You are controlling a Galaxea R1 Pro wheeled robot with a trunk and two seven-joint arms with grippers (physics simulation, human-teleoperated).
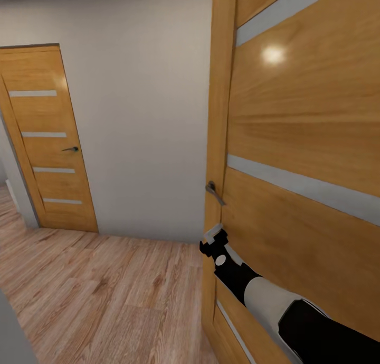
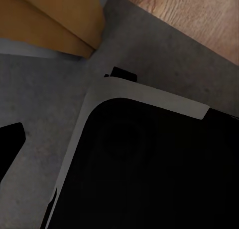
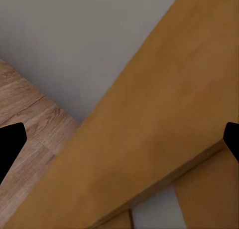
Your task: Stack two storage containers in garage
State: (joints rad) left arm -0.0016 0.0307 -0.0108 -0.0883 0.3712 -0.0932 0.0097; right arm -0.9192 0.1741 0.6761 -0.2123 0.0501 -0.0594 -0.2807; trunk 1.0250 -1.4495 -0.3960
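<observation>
The two storage containers are out of view. I face a hallway with a wooden door [image 1: 306, 142] close on my right. My right gripper [image 1: 213, 234] reaches toward this door's edge, just below its metal handle [image 1: 214, 191]. In the right wrist view the right gripper [image 3: 119, 141] is open, its dark fingertips [image 3: 10, 145] far apart with only door wood between them. One dark fingertip [image 2: 9, 146] of the left gripper [image 2: 119, 144] shows over a dark grey floor [image 2: 45, 99].
A second closed wooden door [image 1: 50, 142] stands in the pale wall at the far left. Light wood planks [image 1: 105, 290] cover the hallway floor. Under the left wrist are my black base [image 2: 159, 174], a door's lower corner [image 2: 59, 24] and plank flooring [image 2: 199, 14].
</observation>
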